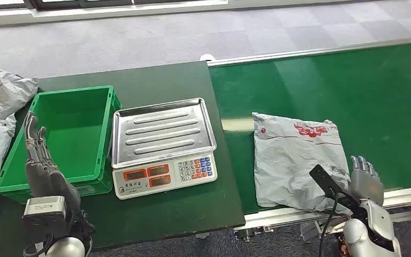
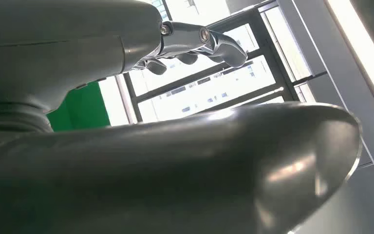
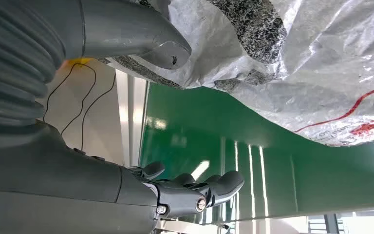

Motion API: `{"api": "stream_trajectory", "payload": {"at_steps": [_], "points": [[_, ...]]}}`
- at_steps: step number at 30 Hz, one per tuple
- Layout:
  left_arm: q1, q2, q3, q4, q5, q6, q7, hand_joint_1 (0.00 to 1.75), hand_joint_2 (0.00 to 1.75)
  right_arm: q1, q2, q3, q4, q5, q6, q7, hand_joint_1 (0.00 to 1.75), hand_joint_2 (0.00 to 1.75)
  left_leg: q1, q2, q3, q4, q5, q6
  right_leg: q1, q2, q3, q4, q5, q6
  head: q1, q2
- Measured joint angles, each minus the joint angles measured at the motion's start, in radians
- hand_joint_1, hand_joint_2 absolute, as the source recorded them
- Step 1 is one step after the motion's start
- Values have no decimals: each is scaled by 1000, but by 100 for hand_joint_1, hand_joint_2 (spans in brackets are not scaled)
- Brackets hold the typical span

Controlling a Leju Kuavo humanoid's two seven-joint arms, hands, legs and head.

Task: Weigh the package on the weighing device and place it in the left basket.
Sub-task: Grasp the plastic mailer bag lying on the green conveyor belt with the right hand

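Beside my right fingers [image 1: 365, 179], spread and holding nothing, the grey courier package [image 1: 295, 160] lies on the green conveyor belt [image 1: 353, 85], unweighed. My left fingers [image 1: 38, 155] hang wide over the empty green basket [image 1: 10, 160]; the scale [image 1: 163, 147] between is bare.

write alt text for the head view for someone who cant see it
A grey plastic package lies flat on a green conveyor belt, with the robot's right hand open at its near right corner. On the dark table to the left stand a scale with a bare steel tray and an empty green basket; the open left hand hovers by the basket.
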Motion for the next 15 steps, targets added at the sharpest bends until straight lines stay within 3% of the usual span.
{"api": "stream_trajectory", "payload": {"at_steps": [12,15], "points": [[0,2,0,4,0,0,0,0,0,0,0,0,13,0,0,0,0,175,0,0,3,0,0,0,0,0,0,0,0,0,0,0],[-1,2,0,4,0,0,2,0,0,1,2,0,13,-26,8,-6,0,44,0,0,3,0,0,0,0,0,0,0,0,0,0,0]]}}
